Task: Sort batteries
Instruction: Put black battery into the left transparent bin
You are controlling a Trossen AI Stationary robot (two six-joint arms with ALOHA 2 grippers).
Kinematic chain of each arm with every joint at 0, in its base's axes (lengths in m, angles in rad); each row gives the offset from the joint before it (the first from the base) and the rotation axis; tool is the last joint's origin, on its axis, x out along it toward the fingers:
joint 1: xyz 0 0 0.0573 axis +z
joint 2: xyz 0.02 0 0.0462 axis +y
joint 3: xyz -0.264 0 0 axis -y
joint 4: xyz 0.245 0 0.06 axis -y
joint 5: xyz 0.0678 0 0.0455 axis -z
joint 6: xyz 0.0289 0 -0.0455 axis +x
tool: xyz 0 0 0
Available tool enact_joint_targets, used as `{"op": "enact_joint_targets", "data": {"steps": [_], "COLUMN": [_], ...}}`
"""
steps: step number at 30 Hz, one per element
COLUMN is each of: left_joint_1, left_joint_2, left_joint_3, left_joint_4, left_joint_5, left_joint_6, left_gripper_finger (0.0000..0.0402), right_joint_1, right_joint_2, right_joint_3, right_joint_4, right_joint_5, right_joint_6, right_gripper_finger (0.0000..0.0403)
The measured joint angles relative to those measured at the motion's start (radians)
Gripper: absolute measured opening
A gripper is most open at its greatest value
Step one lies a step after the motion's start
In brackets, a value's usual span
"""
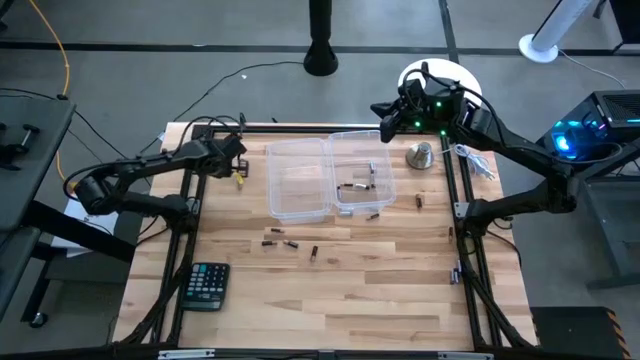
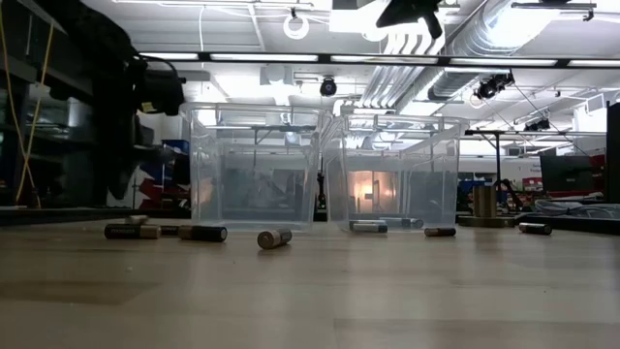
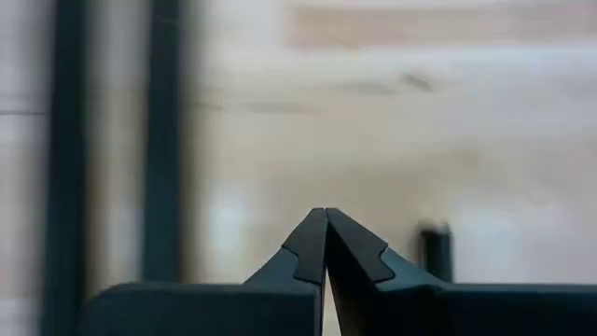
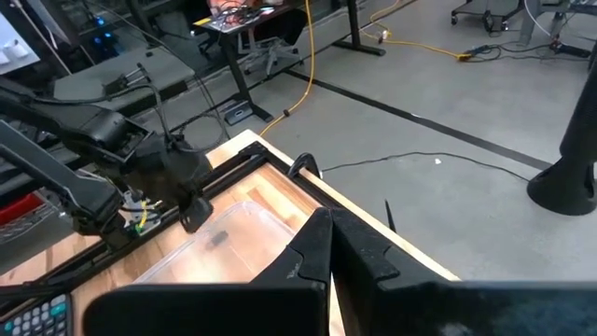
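Observation:
Several small cylindrical batteries lie on their sides on the wooden table: a group (image 1: pixel 290 243) near the middle, one (image 1: pixel 373 214) in front of the right bin and one (image 1: pixel 418 202) further right. In the low view they form a row (image 2: pixel 201 233). More batteries (image 1: pixel 355 187) lie inside the right clear bin (image 1: pixel 360 170); the left clear bin (image 1: pixel 297 178) stands beside it. My left gripper (image 1: pixel 238 160) (image 3: pixel 326 213) is shut and hovers over the table left of the bins. My right gripper (image 1: pixel 385 118) (image 4: pixel 328 213) is shut, raised above the table's far edge behind the right bin.
A black calculator (image 1: pixel 207 285) lies near the table's near left corner. A silver bell-shaped object (image 1: pixel 420 154) stands right of the bins. Black frame rails run along the table's left (image 1: pixel 190 200) and right (image 1: pixel 455 200) sides. Bare wood stretches across the near half (image 1: pixel 350 310).

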Motion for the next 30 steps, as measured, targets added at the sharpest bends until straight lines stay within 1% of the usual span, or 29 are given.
{"op": "enact_joint_targets", "data": {"steps": [2, 6, 10, 15, 19, 25, 30], "left_joint_1": [-0.024, -0.049, -0.062, -0.089, -0.123, -0.183, -0.230], "left_joint_2": [0.012, 0.048, 0.137, 0.262, 0.299, 0.299, 0.328], "left_joint_3": [-0.019, -0.038, -0.057, -0.070, -0.069, -0.069, -0.068], "left_joint_4": [0.098, 0.370, 0.513, 0.693, 0.791, 0.923, 1.053], "left_joint_5": [0.046, 0.106, 0.178, 0.291, 0.298, 0.283, 0.301], "left_joint_6": [-0.034, -0.106, -0.149, -0.136, -0.172, -0.171, -0.099], "left_gripper_finger": [0.0001, 0.0001, 0.0001, 0.0000, 0.0000, 0.0000, 0.0000], "right_joint_1": [0.000, 0.000, 0.000, 0.000, 0.000, 0.000, 0.000], "right_joint_2": [0.000, 0.000, 0.000, 0.000, 0.000, 0.000, 0.000], "right_joint_3": [0.000, 0.000, 0.000, 0.000, 0.000, 0.000, 0.000], "right_joint_4": [0.000, 0.000, 0.000, 0.000, 0.000, -0.011, -0.012], "right_joint_5": [0.000, 0.000, -0.001, -0.005, -0.007, -0.007, -0.006], "right_joint_6": [0.001, 0.016, 0.023, 0.037, 0.045, 0.048, 0.048], "right_gripper_finger": [0.0000, 0.0000, 0.0000, 0.0000, 0.0000, 0.0000, 0.0000]}}
